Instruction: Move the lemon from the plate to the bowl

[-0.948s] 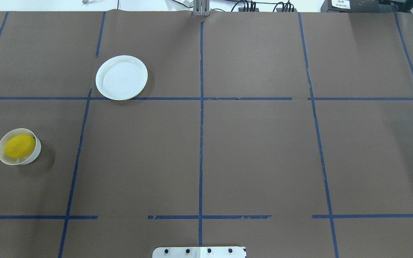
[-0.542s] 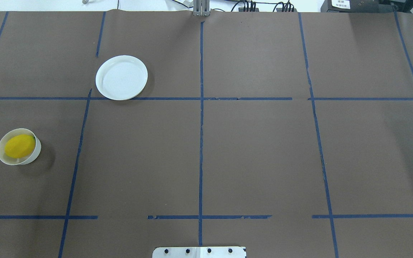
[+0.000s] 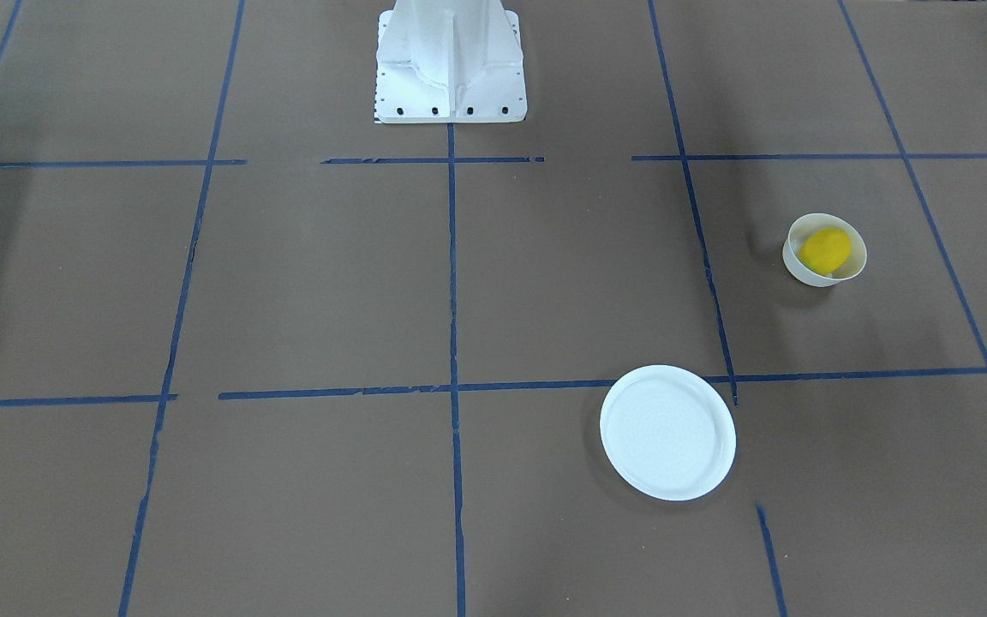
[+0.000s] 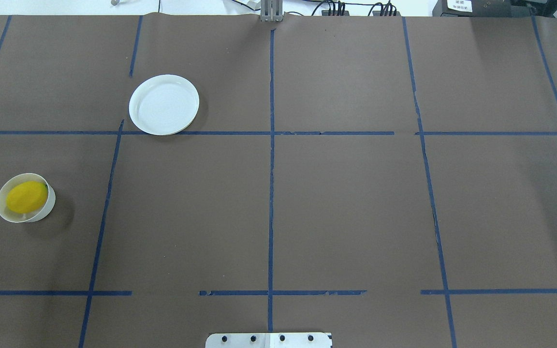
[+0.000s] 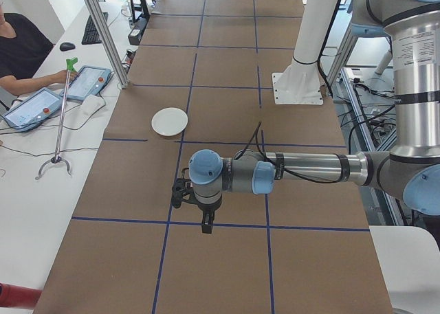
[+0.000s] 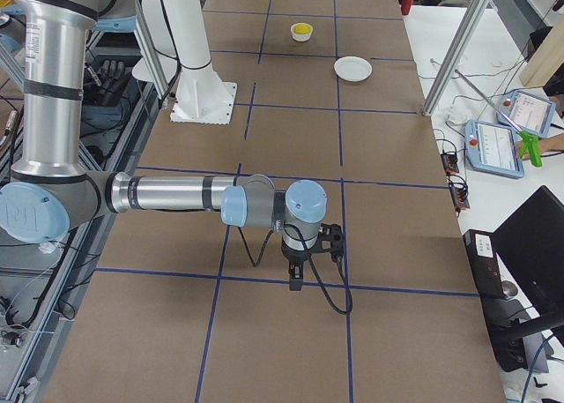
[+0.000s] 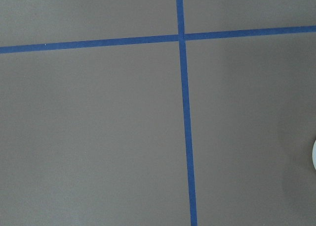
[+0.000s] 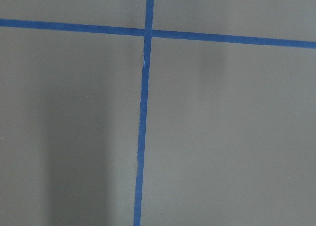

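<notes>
The left gripper (image 5: 206, 229) points straight down over the end of the table on the robot's left. It shows only from the side, so I cannot tell whether its fingers are spread or pressed together. The left arm (image 5: 309, 168) reaches out level from the robot's edge of the table. The right gripper (image 6: 295, 284) hangs the same way over the opposite end, on the level right arm (image 6: 167, 194), and its fingers cannot be judged either.

The lemon (image 4: 27, 196) lies inside the bowl (image 4: 49, 207), filling most of it. The bowl stands near the table's left edge, about midway along it. The plate (image 4: 164, 104) sits well apart from the bowl, toward the far edge, in the table's left half. A line of blue tape (image 4: 109, 193) runs between the two dishes.

Brown paper (image 4: 356, 203) covers the table, marked into squares by the tape. A white pedestal (image 3: 451, 60) stands at the middle of the robot's edge. Beyond the far edge, a seated person (image 5: 17, 46) has tablets (image 5: 86, 82) and a grabber stick (image 5: 62, 115) at hand.
</notes>
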`<state>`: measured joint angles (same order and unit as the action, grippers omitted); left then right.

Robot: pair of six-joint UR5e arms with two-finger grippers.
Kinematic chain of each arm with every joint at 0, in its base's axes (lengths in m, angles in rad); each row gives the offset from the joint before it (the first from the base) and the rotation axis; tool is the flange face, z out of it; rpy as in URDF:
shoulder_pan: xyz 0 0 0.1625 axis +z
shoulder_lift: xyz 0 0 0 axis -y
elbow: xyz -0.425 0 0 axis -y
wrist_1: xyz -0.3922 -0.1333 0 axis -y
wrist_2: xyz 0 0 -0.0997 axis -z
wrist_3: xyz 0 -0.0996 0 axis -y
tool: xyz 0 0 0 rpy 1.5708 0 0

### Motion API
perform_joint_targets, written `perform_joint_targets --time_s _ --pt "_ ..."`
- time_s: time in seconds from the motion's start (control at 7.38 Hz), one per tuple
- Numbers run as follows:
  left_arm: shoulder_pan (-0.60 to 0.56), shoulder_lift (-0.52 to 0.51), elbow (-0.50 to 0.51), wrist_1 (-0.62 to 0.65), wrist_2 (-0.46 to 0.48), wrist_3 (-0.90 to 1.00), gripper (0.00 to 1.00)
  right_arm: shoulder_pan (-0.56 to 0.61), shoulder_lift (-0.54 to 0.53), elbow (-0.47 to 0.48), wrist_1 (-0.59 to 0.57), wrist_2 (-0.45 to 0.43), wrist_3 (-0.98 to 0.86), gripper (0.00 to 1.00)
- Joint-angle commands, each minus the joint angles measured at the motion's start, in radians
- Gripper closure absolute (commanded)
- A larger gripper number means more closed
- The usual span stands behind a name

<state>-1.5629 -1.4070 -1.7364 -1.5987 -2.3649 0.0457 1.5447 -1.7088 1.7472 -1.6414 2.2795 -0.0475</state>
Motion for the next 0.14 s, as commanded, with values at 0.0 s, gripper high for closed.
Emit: perform_joint_targets --time_s 0.0 --pt "0.001 -0.001 0.000 -0.001 -0.001 -0.001 0.00 0.000 0.000 0.000 0.000 0.000 0.000 0.00"
